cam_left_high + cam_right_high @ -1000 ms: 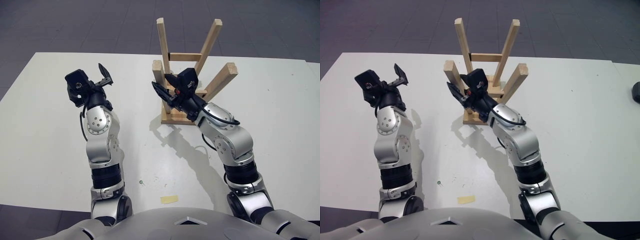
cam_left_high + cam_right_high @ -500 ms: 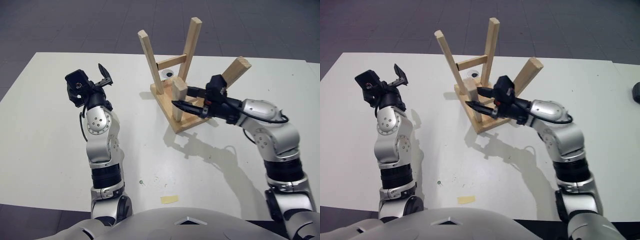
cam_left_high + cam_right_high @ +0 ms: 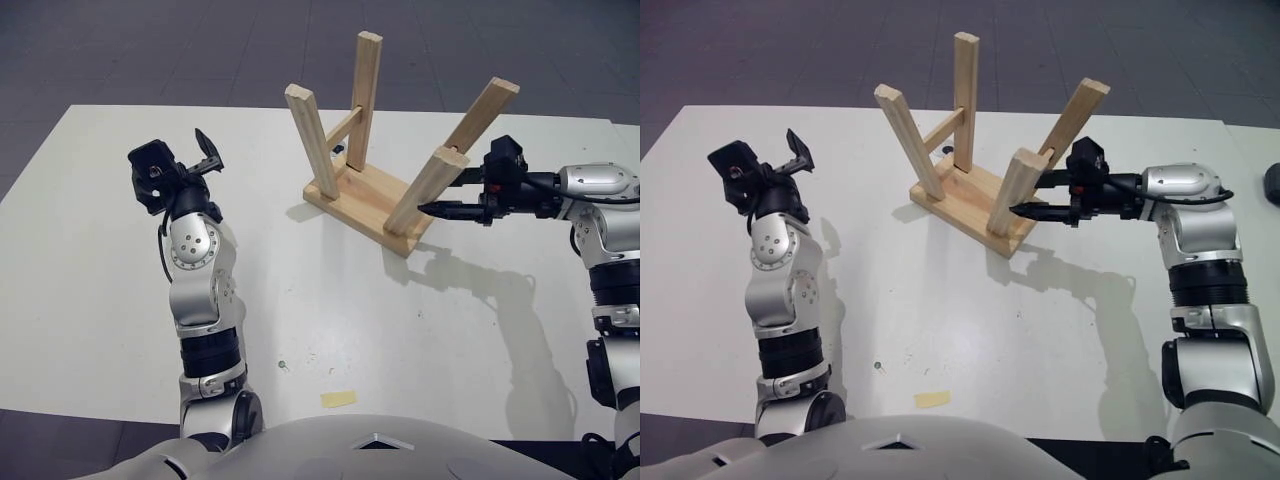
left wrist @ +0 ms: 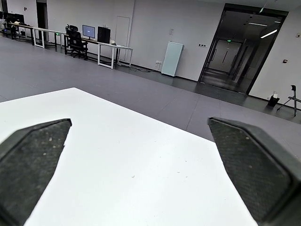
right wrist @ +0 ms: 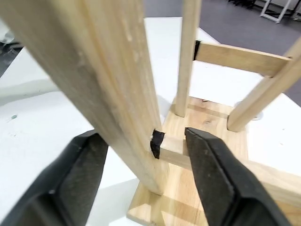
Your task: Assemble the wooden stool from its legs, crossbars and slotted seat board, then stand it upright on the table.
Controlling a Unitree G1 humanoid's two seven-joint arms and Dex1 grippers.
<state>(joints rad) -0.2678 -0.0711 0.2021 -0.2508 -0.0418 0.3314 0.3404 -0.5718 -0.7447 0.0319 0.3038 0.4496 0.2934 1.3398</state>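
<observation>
Stool (image 3: 362, 196) is assembled but inverted, seat board (image 3: 340, 185) down. Your right gripper (image 3: 440, 196) straddles one leg (image 3: 418, 192), jaws apart; your left gripper (image 3: 208, 155), likewise spread, hangs well clear. Judged next: let go, then move to another leg.

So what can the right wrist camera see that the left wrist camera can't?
Right wrist camera: a stool leg up close, standing between the open fingers of the right gripper, plus a crossbar and the seat board lying flat on the white table. Left wrist camera: the left gripper, open and holding nothing, and behind it a big room with desks and a dark doorway. Both: the white table and two dark fingers held apart.
</observation>
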